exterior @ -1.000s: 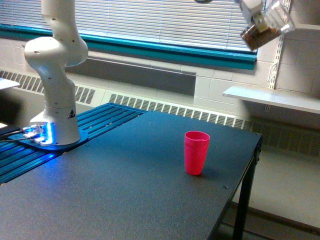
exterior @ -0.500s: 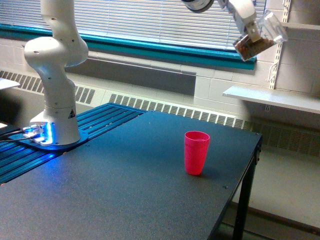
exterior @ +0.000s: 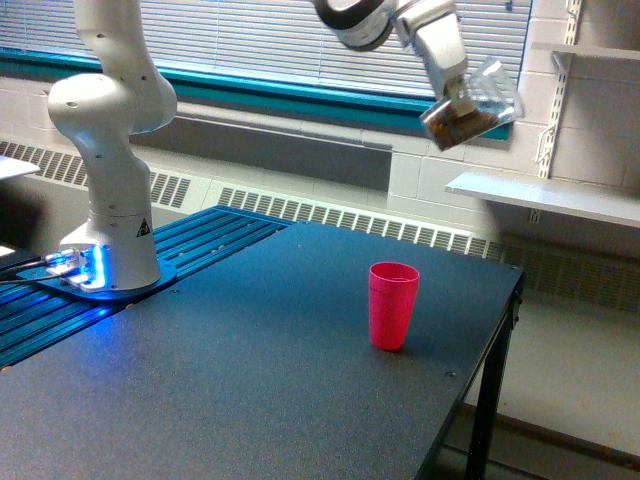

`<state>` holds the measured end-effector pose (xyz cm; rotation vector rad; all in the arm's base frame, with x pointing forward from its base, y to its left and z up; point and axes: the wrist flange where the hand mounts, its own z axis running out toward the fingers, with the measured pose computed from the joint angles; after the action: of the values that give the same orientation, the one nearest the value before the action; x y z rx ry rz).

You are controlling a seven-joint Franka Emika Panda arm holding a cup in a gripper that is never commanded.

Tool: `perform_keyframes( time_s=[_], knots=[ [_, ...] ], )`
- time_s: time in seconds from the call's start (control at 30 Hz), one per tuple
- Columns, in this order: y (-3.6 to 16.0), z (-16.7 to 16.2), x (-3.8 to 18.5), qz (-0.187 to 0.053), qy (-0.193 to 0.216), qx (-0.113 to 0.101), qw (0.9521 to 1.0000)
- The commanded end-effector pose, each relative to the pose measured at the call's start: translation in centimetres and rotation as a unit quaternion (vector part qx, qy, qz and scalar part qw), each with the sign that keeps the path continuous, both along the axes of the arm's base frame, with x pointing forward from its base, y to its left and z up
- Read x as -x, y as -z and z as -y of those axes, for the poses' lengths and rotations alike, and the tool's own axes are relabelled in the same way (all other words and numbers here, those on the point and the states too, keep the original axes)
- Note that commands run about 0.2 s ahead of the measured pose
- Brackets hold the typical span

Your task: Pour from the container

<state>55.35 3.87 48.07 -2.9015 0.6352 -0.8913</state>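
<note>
End effector [exterior: 462, 97] grips the tilted clear container [exterior: 472, 105] of brown bits, high above and toward the exterior view's right of the pink cup [exterior: 393, 305] on the tabletop [exterior: 250, 380].

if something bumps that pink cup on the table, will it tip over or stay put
The pink cup probably tips easily: it stands tall on a base narrower than its rim. It looks like thin plastic, so likely light and apt to slide on the table. Whether it is empty cannot be seen.
</note>
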Motion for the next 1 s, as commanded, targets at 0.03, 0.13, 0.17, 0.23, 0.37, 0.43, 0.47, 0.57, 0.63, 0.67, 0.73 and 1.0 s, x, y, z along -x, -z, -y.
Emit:
perform_keyframes(
  time_s=[0.03, 0.13, 0.17, 0.23, 0.37, 0.43, 0.47, 0.57, 0.63, 0.67, 0.73, 1.0],
  knots=[
    [1.9, 0.4, 2.0, -0.005, -0.015, 0.006, 0.9999],
    [3.3, 0.6, 3.0, -0.011, -0.015, 0.009, 0.9998],
    [3.8, 0.6, 3.3, -0.013, -0.015, 0.007, 0.9998],
    [4.8, 0.7, 4.0, -0.018, -0.015, 0.004, 0.9997],
    [7.0, 0.9, 5.4, -0.034, -0.02, 0.002, 0.9992],
    [8.2, 1.1, 6.2, -0.047, -0.022, 0.004, 0.9987],
    [8.8, 1.3, 6.6, -0.051, -0.023, 0.006, 0.9984],
    [9.7, 1.7, 7.2, -0.058, -0.025, 0.014, 0.9979],
    [10.2, 1.9, 7.5, -0.063, -0.028, 0.014, 0.9975],
    [10.4, 2.0, 7.7, -0.064, -0.029, 0.017, 0.9974],
    [10.8, 2.2, 7.9, -0.068, -0.031, 0.018, 0.9971],
    [12.0, 3.2, 8.4, -0.081, -0.042, 0.033, 0.9953]
  ],
)
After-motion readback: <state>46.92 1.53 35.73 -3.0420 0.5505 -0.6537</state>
